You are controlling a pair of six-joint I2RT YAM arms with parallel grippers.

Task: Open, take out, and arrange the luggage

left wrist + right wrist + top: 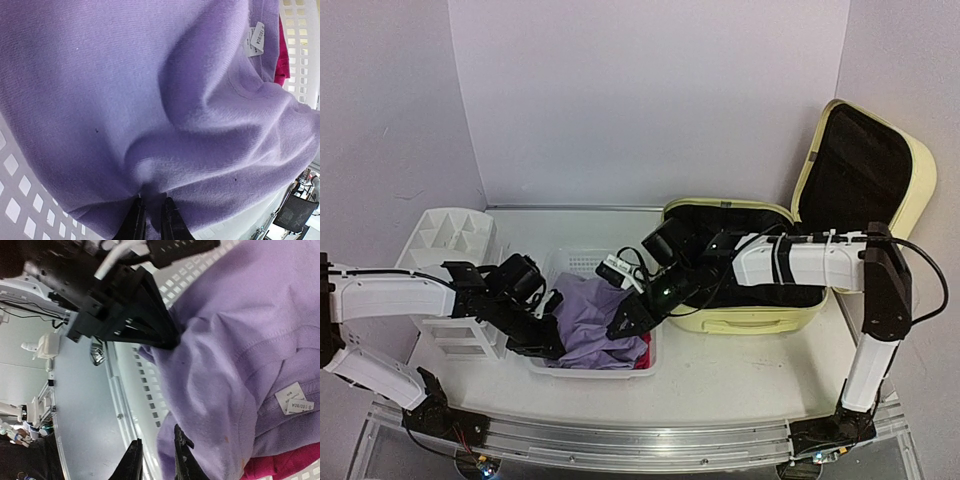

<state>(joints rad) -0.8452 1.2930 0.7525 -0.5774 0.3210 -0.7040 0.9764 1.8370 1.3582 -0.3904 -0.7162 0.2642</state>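
Observation:
The pale yellow luggage (752,320) lies open at the back right, its black-lined lid (865,165) standing upright. A purple garment (592,322) fills the white mesh basket (582,262) in the middle. My left gripper (548,303) reaches in from the left and is shut on a fold of the purple garment (150,100), seen in the left wrist view (152,200). My right gripper (623,325) is at the garment's right side. In its wrist view (156,435) the jaws are drawn close with the purple garment's (240,340) edge and the basket's rim (145,380) between them.
A pink garment (642,352) lies under the purple one at the basket's near right corner. A white drawer organizer (450,235) stands at the far left, behind my left arm. The left arm's black gripper (125,305) shows across the basket in the right wrist view.

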